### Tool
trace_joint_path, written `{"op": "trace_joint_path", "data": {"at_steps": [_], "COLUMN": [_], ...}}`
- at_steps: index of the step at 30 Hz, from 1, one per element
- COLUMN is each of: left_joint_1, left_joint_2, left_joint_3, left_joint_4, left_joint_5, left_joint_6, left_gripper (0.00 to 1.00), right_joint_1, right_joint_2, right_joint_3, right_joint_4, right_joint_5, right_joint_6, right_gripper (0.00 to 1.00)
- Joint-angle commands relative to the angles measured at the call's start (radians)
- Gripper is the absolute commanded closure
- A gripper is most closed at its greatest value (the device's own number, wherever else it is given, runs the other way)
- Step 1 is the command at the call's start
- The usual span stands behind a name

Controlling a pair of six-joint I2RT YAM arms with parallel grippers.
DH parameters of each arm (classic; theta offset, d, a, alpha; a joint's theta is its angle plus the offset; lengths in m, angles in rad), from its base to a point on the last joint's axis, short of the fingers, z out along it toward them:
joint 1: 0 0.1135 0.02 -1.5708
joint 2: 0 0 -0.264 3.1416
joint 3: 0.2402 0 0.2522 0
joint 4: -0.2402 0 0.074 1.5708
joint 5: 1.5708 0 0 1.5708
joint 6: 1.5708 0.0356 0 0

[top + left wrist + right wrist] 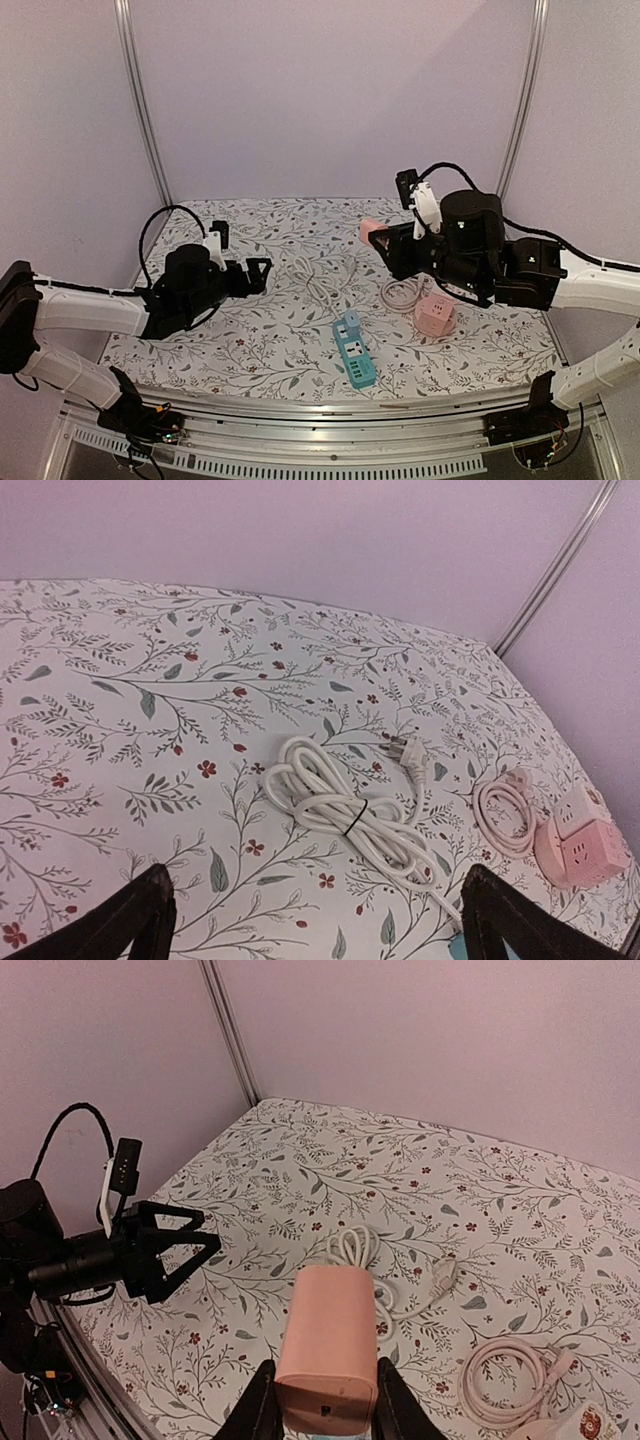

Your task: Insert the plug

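My right gripper (322, 1400) is shut on a pink rectangular plug adapter (328, 1345) and holds it in the air above the table; it shows pink at the gripper's tip in the top view (372, 231). A teal power strip (354, 349) lies near the front middle. A pink cube socket (434, 315) with a coiled pink cord (508, 815) lies to the right. A bundled white cable (340, 805) with its white plug (410, 752) lies mid-table. My left gripper (315, 920) is open and empty, hovering to the left of the white cable.
The table has a floral-patterned cloth (260, 340). Purple walls and metal frame posts (140, 100) enclose the back and sides. A metal rail (320, 415) runs along the near edge.
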Motion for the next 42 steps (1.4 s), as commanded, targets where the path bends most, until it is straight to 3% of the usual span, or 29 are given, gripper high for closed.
{"op": "trace_joint_path", "data": {"at_steps": [1, 8, 27, 42], "left_joint_1": [0.013, 0.014, 0.013, 0.014], "left_joint_2": [-0.023, -0.102, -0.125, -0.126], "left_joint_3": [-0.042, -0.107, -0.152, -0.16], "left_joint_4": [0.065, 0.075, 0.102, 0.107], "left_joint_5": [0.007, -0.016, -0.04, -0.027], "left_joint_6": [0.059, 0.083, 0.108, 0.106], "left_gripper": [0.01, 0.01, 0.01, 0.01], "right_joint_1": [-0.038, -0.047, -0.058, -0.084], "right_joint_2": [0.003, 0.092, 0.352, 0.53], "right_joint_3": [0.087, 0.255, 0.542, 0.612], "right_joint_4": [-0.283, -0.559, -1.0, -1.058], "right_joint_5": [-0.134, -0.263, -0.466, -0.586], "right_joint_6": [0.056, 0.067, 0.064, 0.126], "right_gripper": [1.0, 1.0, 1.0, 1.0]}}
